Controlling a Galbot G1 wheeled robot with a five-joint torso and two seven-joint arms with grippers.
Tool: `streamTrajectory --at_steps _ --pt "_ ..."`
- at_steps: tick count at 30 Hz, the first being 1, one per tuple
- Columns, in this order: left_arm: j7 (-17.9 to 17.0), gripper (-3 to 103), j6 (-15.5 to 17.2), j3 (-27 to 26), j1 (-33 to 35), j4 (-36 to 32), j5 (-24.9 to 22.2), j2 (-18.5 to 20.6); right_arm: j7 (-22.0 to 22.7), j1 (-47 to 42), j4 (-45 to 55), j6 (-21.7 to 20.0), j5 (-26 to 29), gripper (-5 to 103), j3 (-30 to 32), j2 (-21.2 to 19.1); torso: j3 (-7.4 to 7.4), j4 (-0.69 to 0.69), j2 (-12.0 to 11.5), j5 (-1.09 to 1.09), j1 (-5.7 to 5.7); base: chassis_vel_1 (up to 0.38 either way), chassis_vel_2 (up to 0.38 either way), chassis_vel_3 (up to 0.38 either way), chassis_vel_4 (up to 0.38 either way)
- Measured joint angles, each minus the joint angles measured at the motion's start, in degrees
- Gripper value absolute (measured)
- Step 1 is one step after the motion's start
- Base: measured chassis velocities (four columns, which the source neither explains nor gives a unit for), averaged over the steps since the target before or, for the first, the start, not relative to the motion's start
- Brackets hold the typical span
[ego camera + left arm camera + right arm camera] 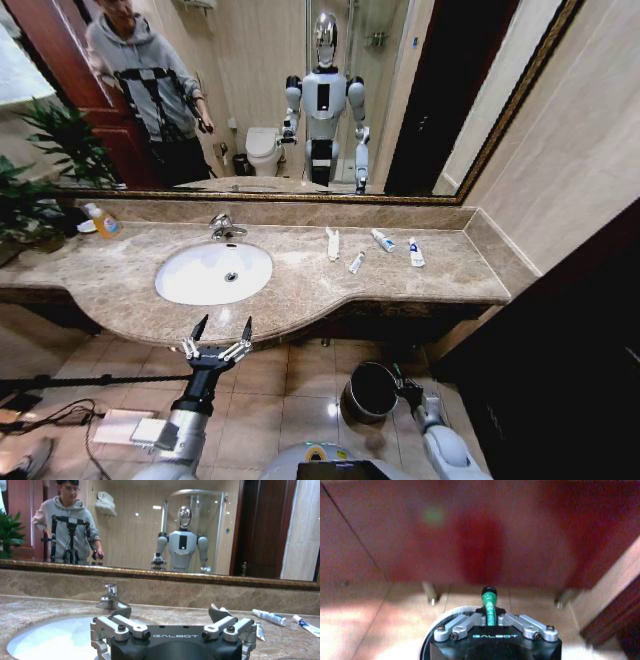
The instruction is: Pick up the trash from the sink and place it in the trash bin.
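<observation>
The white oval sink [190,285] is set in the beige marble counter, and its basin [45,639] holds nothing I can see. To its right on the counter lie a flat white packet [332,243] and three small white tubes [383,240] with blue marks [269,617]. My left gripper [221,335] stands open in front of the counter edge, level with the sink [170,613]. Low by the floor, my right gripper [405,384] is shut on a dark green tube [489,605], right beside the black trash bin [352,400].
A chrome faucet [225,228] stands behind the basin. An orange-yellow bottle [103,220] and a plant [40,170] are at the counter's far left. A dark door panel [560,370] closes off the right. Cables and a white box [120,425] lie on the floor at left.
</observation>
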Motion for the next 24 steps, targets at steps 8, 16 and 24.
streamTrajectory --at_steps 8,16,24 --pt "0.0 100 0.0 0.0 0.0 0.0 0.0 0.0 -0.7 4.2 -11.0 0.7 -10.1 8 1.0 5.9 0.00 -0.01 0.0 -0.01 0.00 0.000 0.000 0.000 0.000" --pt "0.0 100 0.0 0.0 0.0 0.0 0.0 0.0 -0.6 10.1 -18.8 2.4 -14.2 7 1.5 8.8 0.00 0.00 0.0 -0.02 0.00 0.000 0.000 0.000 0.000" --pt "0.0 100 0.0 0.0 0.0 0.0 0.0 0.0 -0.6 14.9 -24.5 3.2 -15.4 21 1.6 9.3 0.00 0.00 0.0 -0.01 0.00 0.000 0.000 0.000 0.000"
